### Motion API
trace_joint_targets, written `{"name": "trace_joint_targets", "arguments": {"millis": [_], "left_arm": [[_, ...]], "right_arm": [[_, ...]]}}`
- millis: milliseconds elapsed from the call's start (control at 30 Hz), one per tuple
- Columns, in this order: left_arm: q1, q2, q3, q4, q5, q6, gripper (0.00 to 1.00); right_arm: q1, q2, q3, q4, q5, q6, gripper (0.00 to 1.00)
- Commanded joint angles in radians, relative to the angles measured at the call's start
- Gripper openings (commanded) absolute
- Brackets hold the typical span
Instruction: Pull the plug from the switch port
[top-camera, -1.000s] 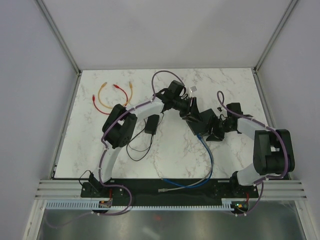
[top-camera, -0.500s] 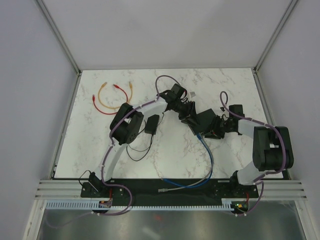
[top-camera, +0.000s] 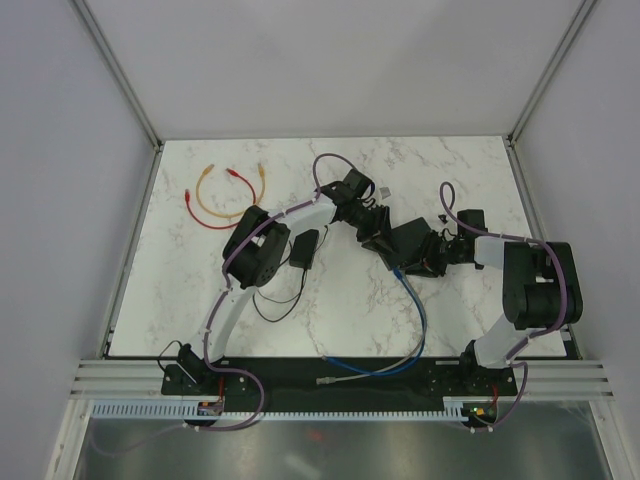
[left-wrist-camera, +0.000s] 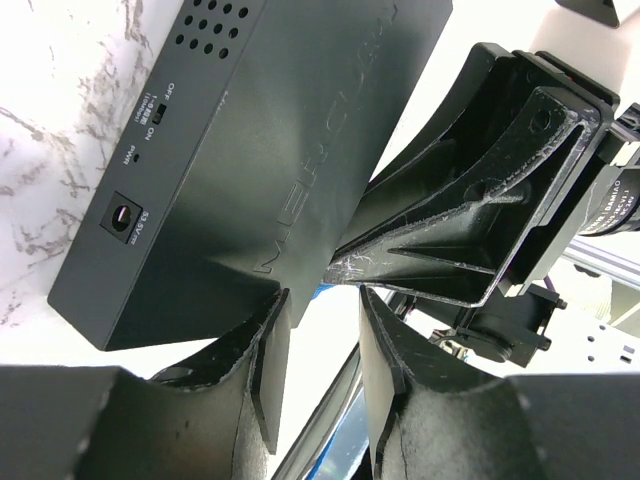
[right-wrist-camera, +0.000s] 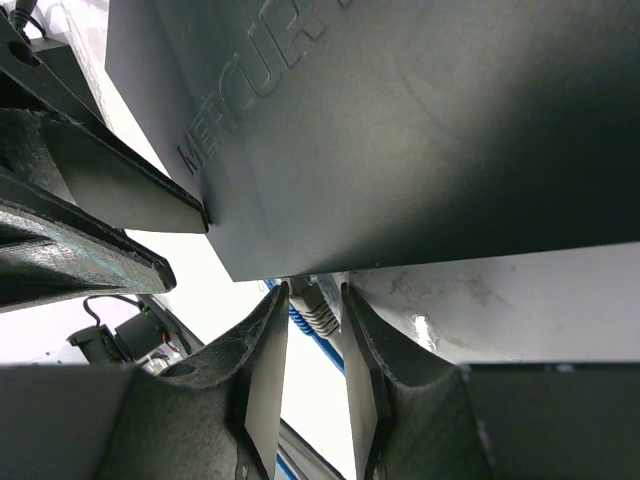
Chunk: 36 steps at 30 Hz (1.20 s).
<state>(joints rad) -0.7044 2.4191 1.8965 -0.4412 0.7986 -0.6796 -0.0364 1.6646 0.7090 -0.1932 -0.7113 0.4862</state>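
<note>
The switch (top-camera: 407, 243) is a flat black box lying aslant at the table's middle; it fills the left wrist view (left-wrist-camera: 270, 130) and the right wrist view (right-wrist-camera: 400, 120). A grey plug (right-wrist-camera: 318, 312) on a grey cable, beside a blue one (top-camera: 418, 320), sits in the switch's near edge. My right gripper (right-wrist-camera: 315, 290) is partly open around the plug right at the socket; in the top view it (top-camera: 427, 262) is at the switch's near right corner. My left gripper (left-wrist-camera: 325, 300) is open with a narrow gap and nothing between the pads, its tips against the switch's far left end (top-camera: 372, 232).
A small black power brick (top-camera: 304, 247) with a thin black cord (top-camera: 275, 302) lies left of the switch. An orange cable and a red cable (top-camera: 225, 195) lie at the far left. A small pale object (top-camera: 384, 187) lies behind the left gripper. The blue cable's free end (top-camera: 328, 381) rests by the arm bases.
The left arm's elbow has swung right and its gripper has settled against the switch. The right gripper has moved in closer to the switch's near edge. The switch has shifted slightly.
</note>
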Motion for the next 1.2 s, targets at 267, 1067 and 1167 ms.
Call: {"name": "trace_joint_targets", "arguments": {"millis": [267,1067,1167], "left_arm": [[-0.009,0.032,0.032,-0.037,0.014,0.008,0.41],[-0.021,0.054,0.036,-0.053,0.022,0.009,0.40],[-0.021,0.057,0.039,-0.053,0.022,0.009,0.40]], "right_arm": [[-0.010,0.004,-0.036,0.123,-0.073,0.037,0.36],[-0.014,0.084,-0.006,0.057,-0.001,-0.021,0.36],[-0.014,0.083,-0.014,0.034,0.022,-0.032,0.29]]}}
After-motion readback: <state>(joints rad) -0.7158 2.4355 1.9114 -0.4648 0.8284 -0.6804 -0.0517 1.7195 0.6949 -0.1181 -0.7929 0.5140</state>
